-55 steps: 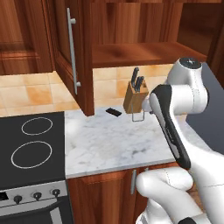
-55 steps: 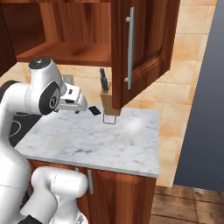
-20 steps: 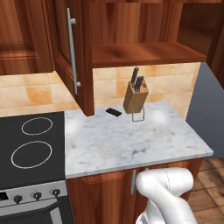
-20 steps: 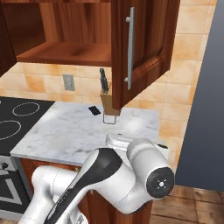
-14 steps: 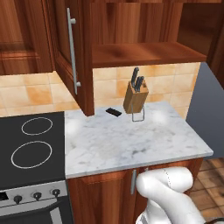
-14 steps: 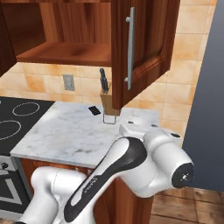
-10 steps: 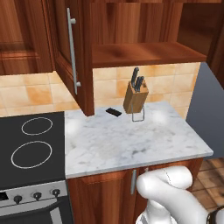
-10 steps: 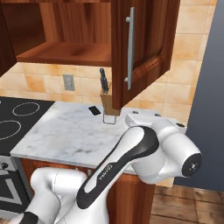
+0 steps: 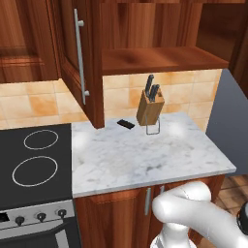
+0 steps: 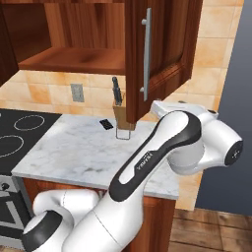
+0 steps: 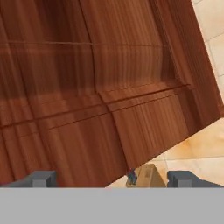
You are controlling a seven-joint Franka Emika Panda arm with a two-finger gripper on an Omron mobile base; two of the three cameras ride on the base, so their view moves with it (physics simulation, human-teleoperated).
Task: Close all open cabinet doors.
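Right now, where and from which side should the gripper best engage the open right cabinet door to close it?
Probably push, not grasp: the right cabinet door stands swung out over the counter, its paneled face toward the open gripper. Press that face near the edge bearing the long bar handle, farthest from the hinge.

Hidden and cropped parts
The open cabinet door (image 10: pixel 162 54) runs off the top edge; the knife block (image 10: pixel 119 114) sits half behind it, and the small dark item (image 9: pixel 126 124) on the bench (image 9: pixel 145 155) is unidentifiable
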